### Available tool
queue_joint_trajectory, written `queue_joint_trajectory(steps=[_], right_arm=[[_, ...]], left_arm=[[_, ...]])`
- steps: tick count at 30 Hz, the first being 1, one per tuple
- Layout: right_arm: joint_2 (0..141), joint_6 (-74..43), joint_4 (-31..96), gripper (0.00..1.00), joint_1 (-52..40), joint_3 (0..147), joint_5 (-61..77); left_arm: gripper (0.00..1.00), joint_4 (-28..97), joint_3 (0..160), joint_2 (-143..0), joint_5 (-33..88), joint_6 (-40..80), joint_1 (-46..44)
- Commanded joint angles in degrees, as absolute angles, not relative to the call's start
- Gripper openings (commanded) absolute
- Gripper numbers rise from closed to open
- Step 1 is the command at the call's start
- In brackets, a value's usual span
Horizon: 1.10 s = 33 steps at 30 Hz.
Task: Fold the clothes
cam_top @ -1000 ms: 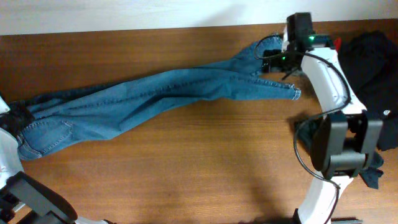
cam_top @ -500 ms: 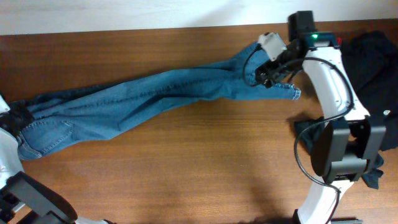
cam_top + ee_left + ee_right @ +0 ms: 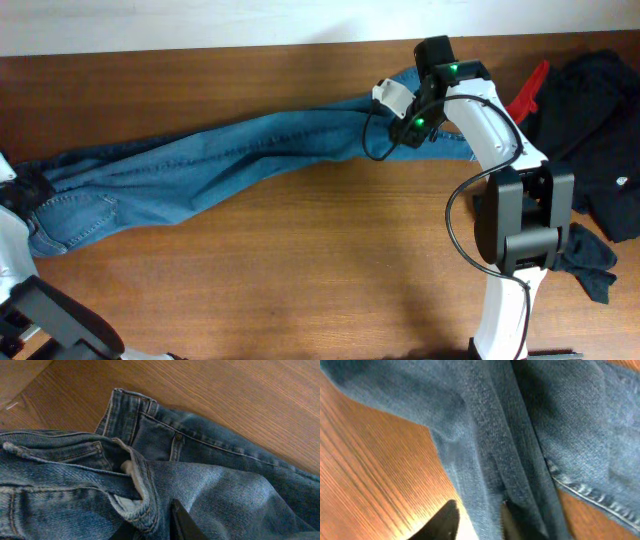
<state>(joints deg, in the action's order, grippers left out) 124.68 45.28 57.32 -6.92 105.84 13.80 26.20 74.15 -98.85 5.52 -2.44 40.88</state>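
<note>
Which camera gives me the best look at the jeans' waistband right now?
Left wrist. It shows the waistband close up, with a belt loop and a rivet. Overhead shows most of the jeans, but the waist end sits small at the picture's left edge. Right wrist shows only leg fabric.
</note>
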Motion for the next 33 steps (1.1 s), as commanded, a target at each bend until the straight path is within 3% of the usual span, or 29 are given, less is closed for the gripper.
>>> queue_joint_trajectory(steps=[1,4,7,9,15,18,20,21,28,33], right_arm=[[124.9,46.0,57.1,0.11,-6.9,105.7,11.5],[124.9,46.0,57.2,0.54,-6.7,105.7,9.4],[125.0,46.0,55.8,0.75,-6.7,105.7,9.4],[125.0,46.0,54.5,0.82,-6.7,105.7,9.5],[126.8,44.5,51.1,0.88,-6.7,105.7,9.8],[127.5,42.9,51.7,0.73,-6.8,105.7,9.9],[127.3,42.5,54.7,0.23,-6.9,105.7,10.5],[127.0,42.2,55.9,0.07,-6.9,105.7,10.5],[118.3,38.5,67.8,0.04,-6.2,112.9,6.6],[114.6,44.1,73.9,0.04,-6.2,119.8,5.1]], left_arm=[[0.16,26.2,75.4,-98.5,4.5,-3.6,40.9],[0.16,26.2,75.4,-98.5,4.5,-3.6,40.9],[0.16,26.2,75.4,-98.5,4.5,-3.6,40.9],[0.17,26.2,75.4,-98.5,4.5,-3.6,40.9],[0.17,26.2,75.4,-98.5,4.5,-3.6,40.9],[0.17,26.2,75.4,-98.5,4.6,-3.6,40.9],[0.17,26.4,75.4,-98.5,4.7,-3.6,40.9],[0.17,26.3,75.4,-98.5,4.7,-3.6,40.9],[0.17,26.4,75.4,-98.5,4.6,-3.6,40.9],[0.17,26.5,75.4,-98.5,4.6,-3.8,40.9]])
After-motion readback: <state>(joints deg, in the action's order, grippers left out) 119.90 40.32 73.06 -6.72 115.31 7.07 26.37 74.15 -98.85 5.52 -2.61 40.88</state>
